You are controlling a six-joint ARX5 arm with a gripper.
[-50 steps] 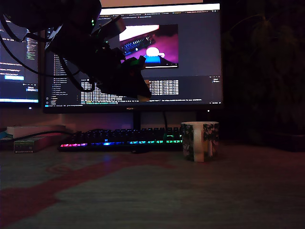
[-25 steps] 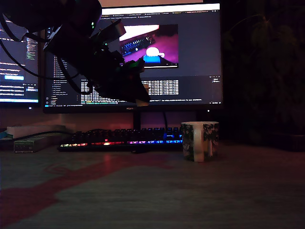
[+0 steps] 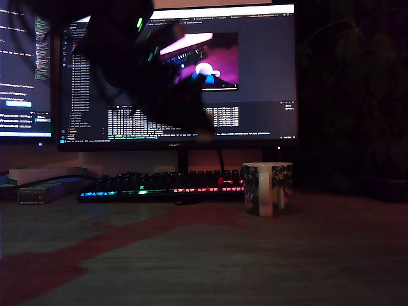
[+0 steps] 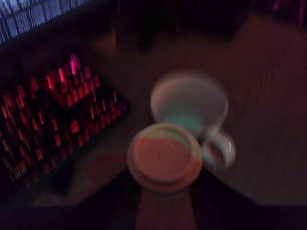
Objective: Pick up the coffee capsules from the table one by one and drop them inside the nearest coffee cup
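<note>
High at the exterior view's upper left, the arm hangs dark and blurred in front of the monitor [image 3: 191, 76], its gripper [image 3: 201, 121] well above the desk [image 3: 210, 255] and left of the coffee cup [image 3: 268, 189]. Wrist view: gripper [image 4: 163, 165] clamped on a round coffee capsule [image 4: 164, 155], dark jaws at either side of it, capsule overlapping the near part of the cup [image 4: 189, 103] rim in the picture; whether it sits fully over the mouth, cannot tell. Cup stands upright on the desk toward the right, handle showing in the wrist view. Just left of it and touching or nearly so, a backlit keyboard [image 3: 162, 185] runs along the far edge. Boxes [image 3: 44, 185] lie at far left beside the keyboard. Second screen [image 3: 25, 70] at far left. Dim plant [image 3: 357, 95] at far right behind the cup. Near desk is open, crossed by a reddish diagonal band; right of the cup is open too.
</note>
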